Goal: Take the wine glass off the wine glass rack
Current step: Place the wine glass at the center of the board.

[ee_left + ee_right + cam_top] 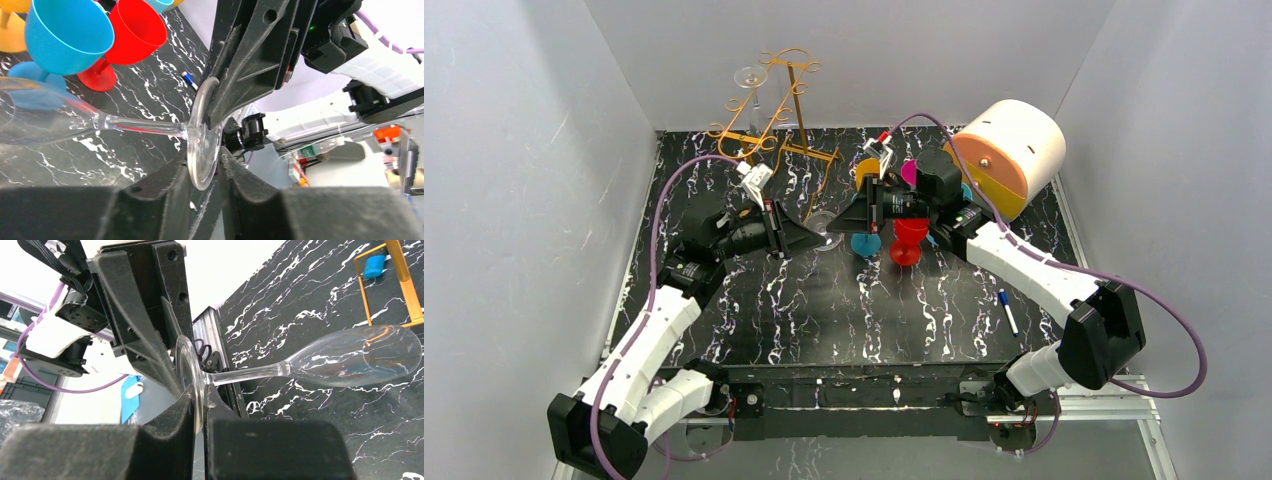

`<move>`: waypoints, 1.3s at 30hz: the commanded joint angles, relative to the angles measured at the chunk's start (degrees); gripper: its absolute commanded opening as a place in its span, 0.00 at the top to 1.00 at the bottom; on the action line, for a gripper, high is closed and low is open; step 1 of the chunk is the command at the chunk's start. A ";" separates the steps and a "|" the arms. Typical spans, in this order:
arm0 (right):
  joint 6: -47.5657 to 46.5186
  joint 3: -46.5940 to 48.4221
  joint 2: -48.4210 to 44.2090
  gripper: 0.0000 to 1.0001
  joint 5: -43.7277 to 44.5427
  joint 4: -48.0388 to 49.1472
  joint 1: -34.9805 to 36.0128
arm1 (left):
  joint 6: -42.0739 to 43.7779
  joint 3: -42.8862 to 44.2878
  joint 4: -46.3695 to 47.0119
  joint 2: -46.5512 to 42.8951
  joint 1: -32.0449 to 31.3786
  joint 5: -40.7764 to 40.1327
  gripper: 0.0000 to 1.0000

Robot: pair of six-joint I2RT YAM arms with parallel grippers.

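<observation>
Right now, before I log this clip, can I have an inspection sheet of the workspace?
Surface: black, white-veined table.
Job's things: wine glass off the wine glass rack, held upside down; second glass hangs on it.
Clutter: red goblet, blue goblet, marker, cream drum.
End effectors: right end effector clamps the glass foot; left end effector flanks it, contact unclear.
Cables: purple cable along each arm.
Surroundings: plain grey walls.
</observation>
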 commanded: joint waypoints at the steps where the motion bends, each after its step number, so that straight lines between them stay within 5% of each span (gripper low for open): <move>1: -0.13 1.62 -2.03 0.99 -0.05 2.25 0.00 | -2.90 -1.28 6.59 -2.27 -1.17 0.82 0.87; 8: -0.19 0.86 -3.08 0.96 0.24 2.76 0.06 | -6.70 -3.43 13.15 -2.48 -1.46 0.65 1.00; 12: -0.69 0.05 -4.65 0.65 4.15 2.23 0.02 | -0.81 -3.21 7.80 -3.99 -1.46 1.47 1.00; 19: -2.34 -3.83 -10.60 0.46 15.11 2.30 -0.42 | 11.91 -1.08 -4.52 -8.22 -1.49 3.85 1.00; 31: -1.91 -5.66 -12.50 0.35 26.34 -2.19 -2.96 | 27.09 1.76 -17.10 -12.74 -1.53 11.21 1.00; 36: -2.68 -4.10 -11.31 0.29 20.44 -5.62 -6.04 | 35.08 2.42 -22.82 -15.88 -1.49 11.98 1.00; 39: -0.76 -4.67 -8.82 0.22 5.02 -3.89 -12.05 | 37.11 1.80 -22.97 -17.16 -1.51 14.93 1.00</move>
